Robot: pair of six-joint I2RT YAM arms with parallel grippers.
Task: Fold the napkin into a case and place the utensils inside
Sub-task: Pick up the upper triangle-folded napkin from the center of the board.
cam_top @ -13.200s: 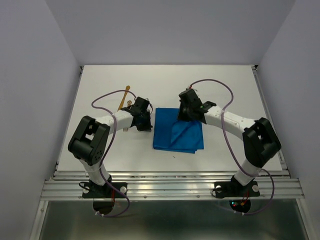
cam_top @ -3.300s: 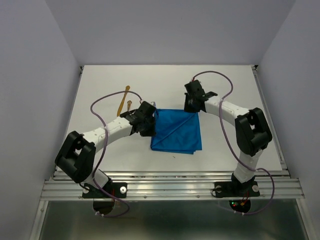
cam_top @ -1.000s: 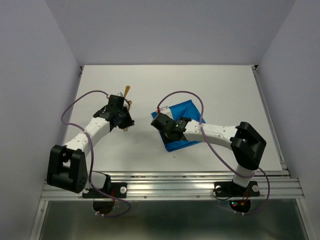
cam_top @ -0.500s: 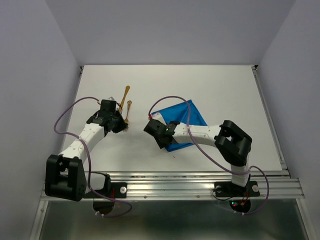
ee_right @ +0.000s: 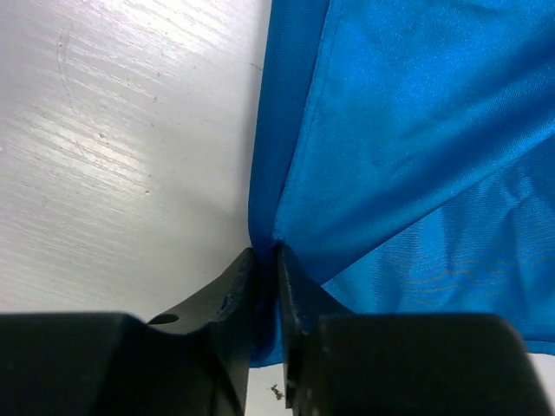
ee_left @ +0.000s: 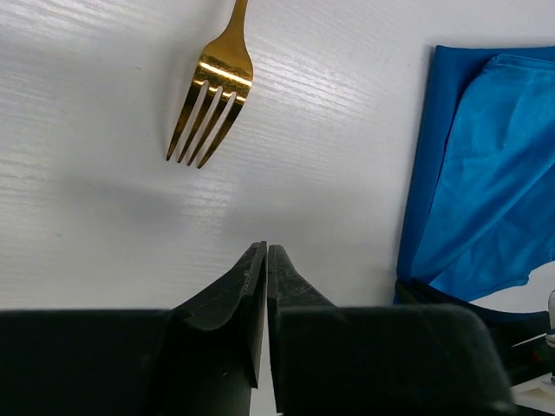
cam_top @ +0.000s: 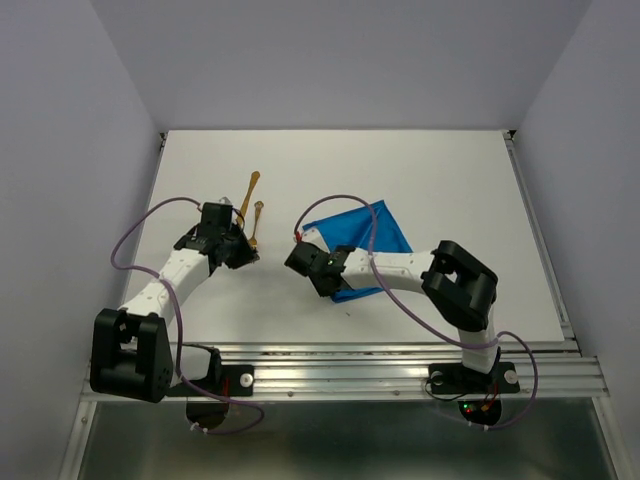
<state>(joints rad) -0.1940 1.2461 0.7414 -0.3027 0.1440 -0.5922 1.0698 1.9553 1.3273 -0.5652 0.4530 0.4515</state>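
The bright blue napkin [cam_top: 392,232] lies folded and skewed on the white table, and no narrow case shows. My right gripper [cam_top: 318,272] is at its near-left edge; in the right wrist view the gripper [ee_right: 265,253] is shut on a fold of the napkin [ee_right: 416,130]. Two golden utensils lie left of the cloth: a fork [cam_top: 256,224] and a longer piece [cam_top: 247,195]. My left gripper [cam_top: 245,255] sits just short of the fork [ee_left: 211,104], tines toward it; that gripper [ee_left: 265,251] is shut and holds nothing. The napkin [ee_left: 486,173] shows to its right.
The white table [cam_top: 450,170] has low rails along its left and right sides and grey walls around it. Purple cables loop over both arms, one arching above the napkin. A small dark speck [cam_top: 348,311] lies near the napkin's front corner.
My right gripper has moved across and down to the napkin's near-left edge and closed on the cloth. The left arm moved left and rose, still shut.
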